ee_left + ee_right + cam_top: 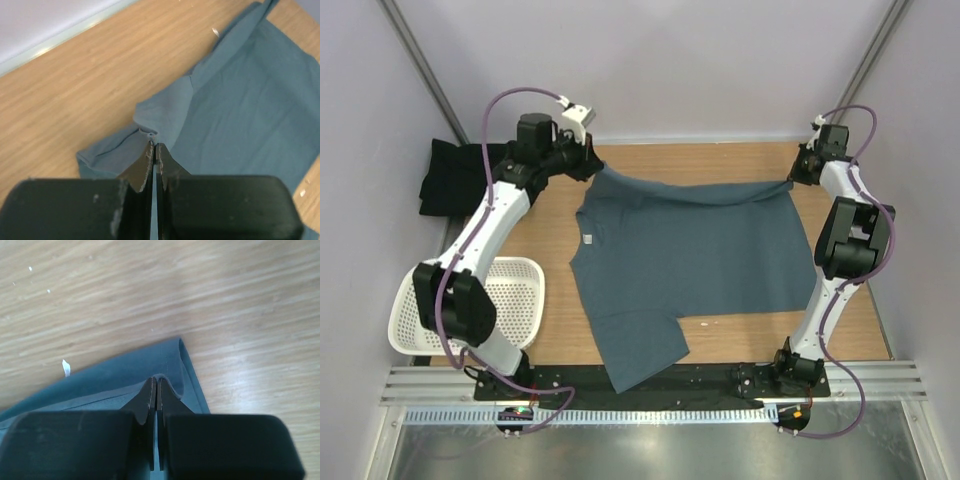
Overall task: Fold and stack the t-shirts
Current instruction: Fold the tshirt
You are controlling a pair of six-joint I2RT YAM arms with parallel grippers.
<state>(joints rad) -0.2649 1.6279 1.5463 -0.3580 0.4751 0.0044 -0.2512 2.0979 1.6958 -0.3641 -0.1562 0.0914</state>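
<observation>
The slate blue-grey t-shirt (685,265) lies spread over the wooden table, neck label to the left, one sleeve hanging over the near edge. My left gripper (592,165) is shut on its far left corner, pinching a fold of cloth (147,131) at the fingertips. At the far right corner my right gripper (796,177) is shut on the shirt's hem (167,372). The far edge of the shirt is stretched between the two grippers. The black t-shirt (455,177) lies folded at the far left, partly on the wooden top.
A white perforated basket (510,300) stands at the near left beside the left arm's base. Bare wood (710,160) shows beyond the shirt's far edge. Grey walls close the far side. Small white specks lie on the wood.
</observation>
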